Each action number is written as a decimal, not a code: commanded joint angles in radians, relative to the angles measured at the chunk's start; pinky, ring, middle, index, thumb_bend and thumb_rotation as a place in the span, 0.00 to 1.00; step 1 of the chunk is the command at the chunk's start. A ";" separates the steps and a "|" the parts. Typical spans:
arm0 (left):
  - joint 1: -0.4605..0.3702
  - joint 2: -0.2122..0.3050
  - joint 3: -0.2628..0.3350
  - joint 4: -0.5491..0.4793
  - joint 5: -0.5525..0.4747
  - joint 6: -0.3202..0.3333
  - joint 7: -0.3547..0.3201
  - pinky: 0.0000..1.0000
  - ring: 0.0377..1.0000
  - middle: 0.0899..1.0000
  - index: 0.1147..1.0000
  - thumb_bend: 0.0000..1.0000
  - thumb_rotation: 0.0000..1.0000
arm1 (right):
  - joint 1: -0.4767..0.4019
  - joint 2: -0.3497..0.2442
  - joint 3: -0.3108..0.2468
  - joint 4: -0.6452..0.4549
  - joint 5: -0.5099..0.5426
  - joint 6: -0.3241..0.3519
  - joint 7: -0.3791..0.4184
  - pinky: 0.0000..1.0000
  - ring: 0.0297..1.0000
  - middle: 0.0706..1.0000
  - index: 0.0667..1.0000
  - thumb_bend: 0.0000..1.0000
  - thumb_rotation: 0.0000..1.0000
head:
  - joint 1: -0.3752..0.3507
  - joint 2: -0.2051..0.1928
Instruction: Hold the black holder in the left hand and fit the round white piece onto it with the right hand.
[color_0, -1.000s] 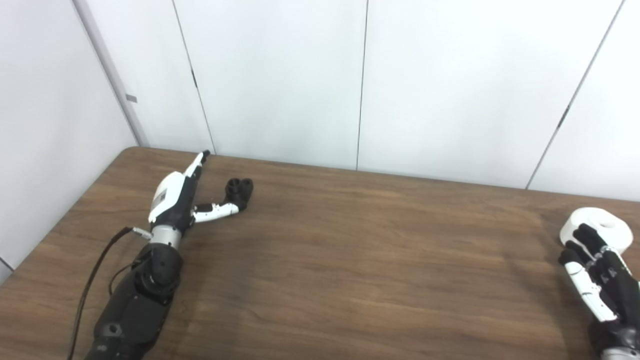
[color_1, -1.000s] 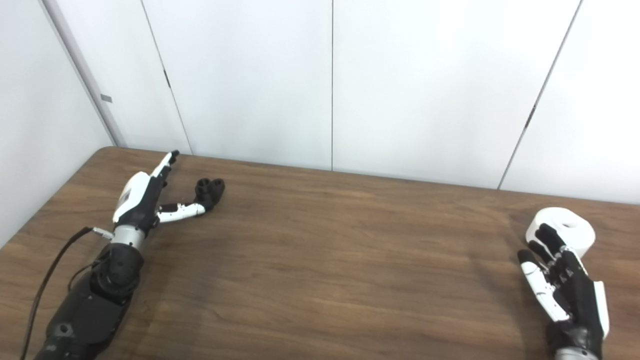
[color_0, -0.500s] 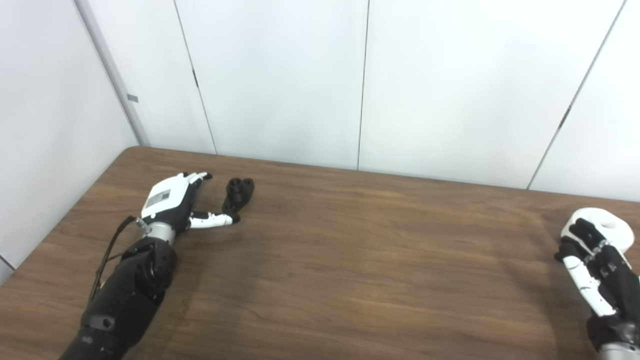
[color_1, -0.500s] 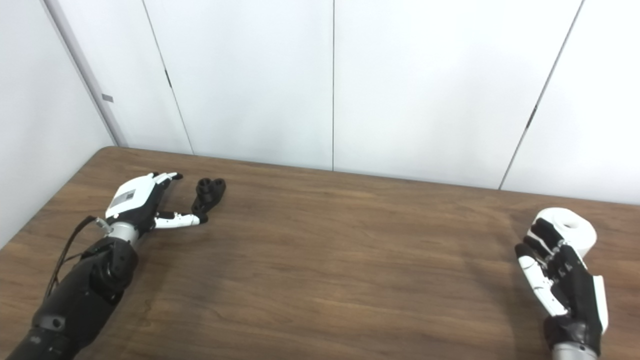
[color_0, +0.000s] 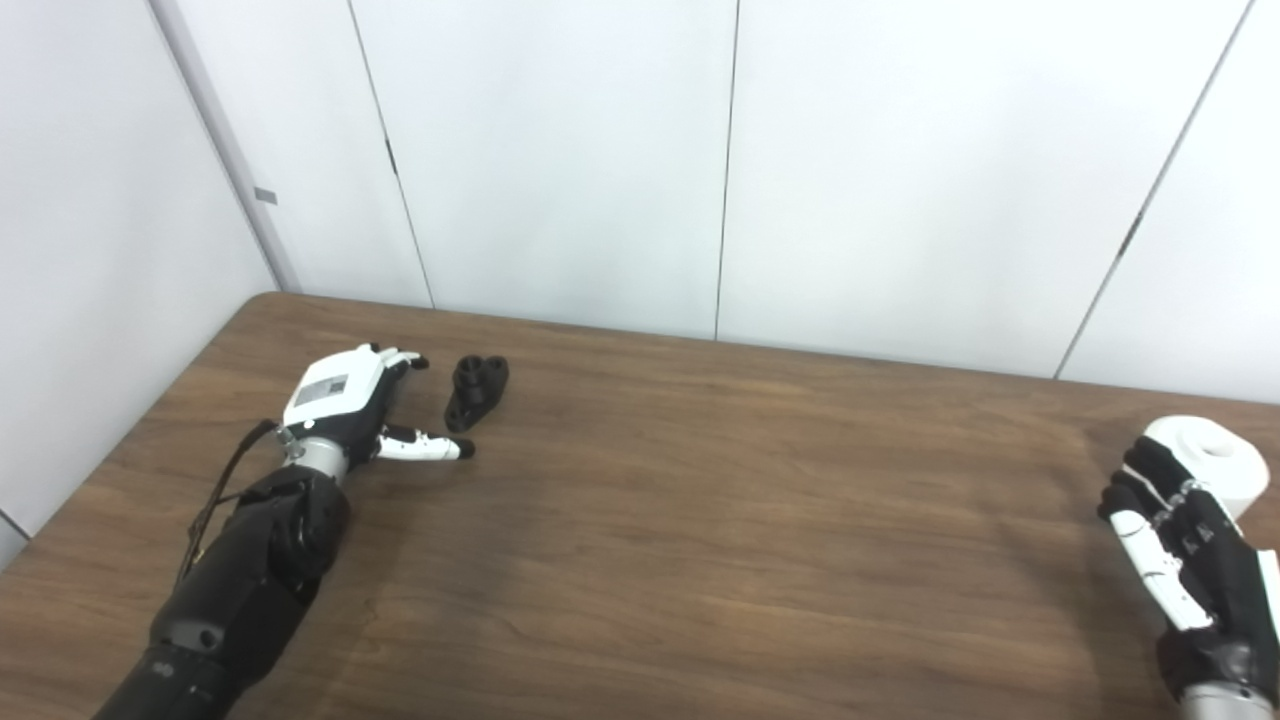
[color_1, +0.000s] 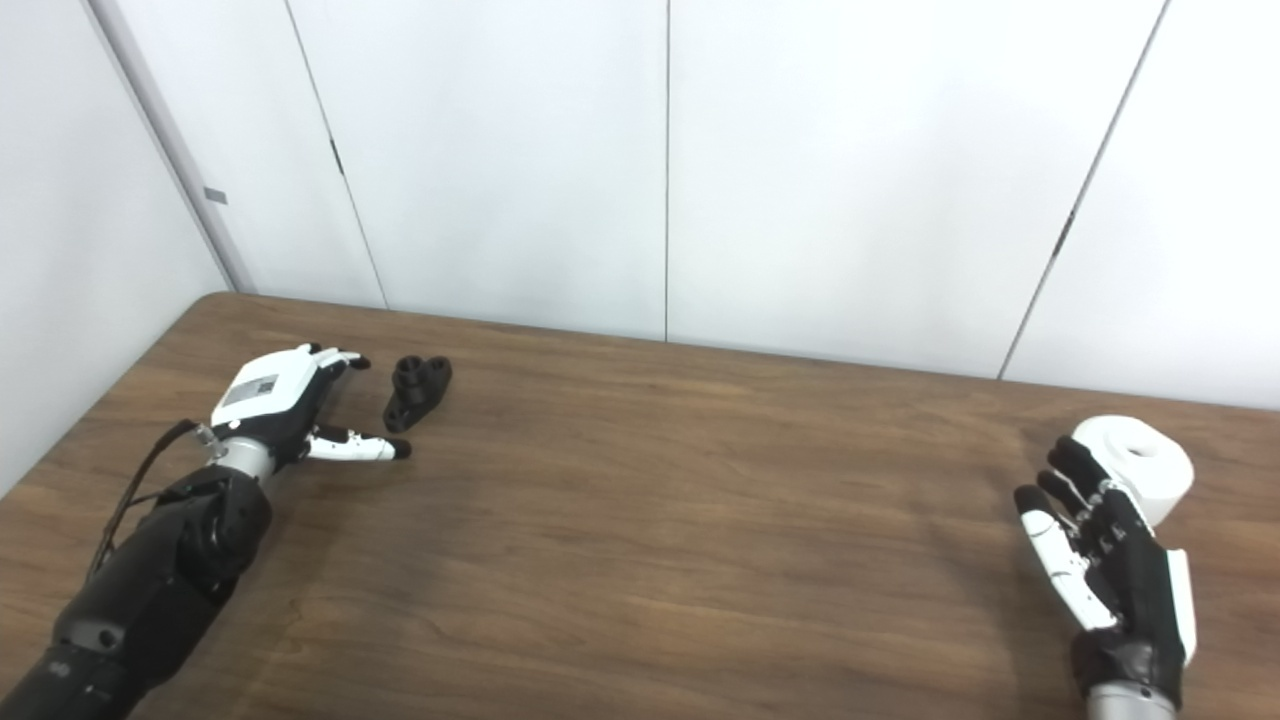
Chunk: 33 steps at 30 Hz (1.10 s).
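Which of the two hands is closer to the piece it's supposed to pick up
The right hand: its fingertips overlap the round white piece. The left hand sits beside the black holder with bare table showing between them.

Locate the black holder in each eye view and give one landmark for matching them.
Left eye view: black holder at upper left of the table, just right of the left hand.
Right eye view: same spot, farther left in the picture.
Shared landmark: the round white piece at the table's right edge.
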<state>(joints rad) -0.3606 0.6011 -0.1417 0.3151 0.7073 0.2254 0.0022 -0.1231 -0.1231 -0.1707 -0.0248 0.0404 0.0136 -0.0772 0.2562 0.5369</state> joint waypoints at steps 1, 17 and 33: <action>-0.042 0.022 0.008 -0.022 0.023 0.002 0.038 0.97 0.99 0.92 0.83 1.00 0.54 | -0.031 0.000 0.003 -0.014 -0.015 -0.034 -0.009 0.74 0.83 0.84 0.81 0.49 0.47 | -0.005 0.000; -0.061 -0.065 0.029 0.002 -0.009 -0.069 0.147 0.98 0.95 0.87 0.73 1.00 0.48 | -0.034 0.012 0.023 0.000 -0.036 -0.061 -0.008 0.74 0.82 0.84 0.81 0.48 0.47 | -0.031 0.001; -0.064 -0.073 0.028 -0.007 0.000 -0.095 0.177 0.98 0.94 0.86 0.70 1.00 0.43 | -0.033 0.018 0.019 -0.022 -0.052 -0.047 -0.015 0.75 0.83 0.84 0.81 0.49 0.49 | -0.030 0.023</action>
<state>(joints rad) -0.3765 0.4997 -0.1262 0.3293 0.6983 0.1669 0.1294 -0.1251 -0.1020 -0.1470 -0.0036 -0.0142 -0.0065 -0.0854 0.2255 0.5568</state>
